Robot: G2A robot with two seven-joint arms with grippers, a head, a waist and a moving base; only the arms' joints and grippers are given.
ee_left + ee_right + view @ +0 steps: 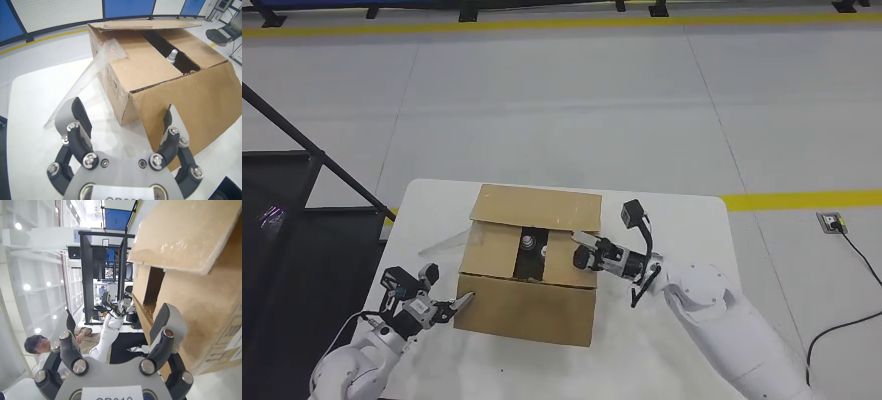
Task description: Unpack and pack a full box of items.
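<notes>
A brown cardboard box [532,265] stands mid-table, its top flaps parted by a dark gap. A white bottle top [173,55] shows in that gap, as does the bottle [529,243] from above. My left gripper [125,117] is open at the box's near left corner [447,288], its fingers straddling the edge of the front flap [189,106], which hangs down. My right gripper [117,311] is open at the box's right side [579,250], with one finger [164,321] against the cardboard of the right top flap [175,236].
A strip of clear tape [90,75] hangs from the box's left side down to the white table [662,350]. A black frame [302,200] stands off the table's left edge. Bare table lies right of and in front of the box.
</notes>
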